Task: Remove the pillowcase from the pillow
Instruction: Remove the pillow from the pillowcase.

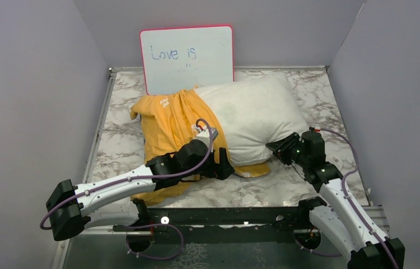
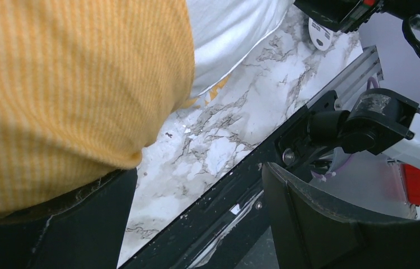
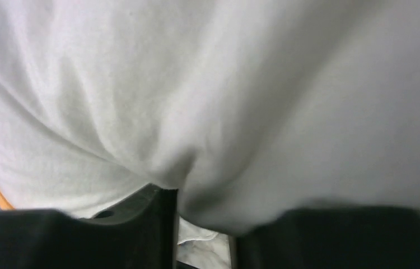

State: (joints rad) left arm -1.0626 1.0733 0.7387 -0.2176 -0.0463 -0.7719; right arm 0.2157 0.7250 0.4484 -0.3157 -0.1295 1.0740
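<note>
Right claw clamped on pillow | left claw apart | pillowcase partly hides one finger

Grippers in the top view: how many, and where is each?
2. Left gripper, open, at the near edge of the yellow pillowcase; right gripper pinching the near-right edge of the white pillow. None hidden.

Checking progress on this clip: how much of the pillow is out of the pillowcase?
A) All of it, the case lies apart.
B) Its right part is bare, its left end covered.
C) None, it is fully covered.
B: the white pillow lies bare on the right, the yellow pillowcase bunched over its left end.
</note>
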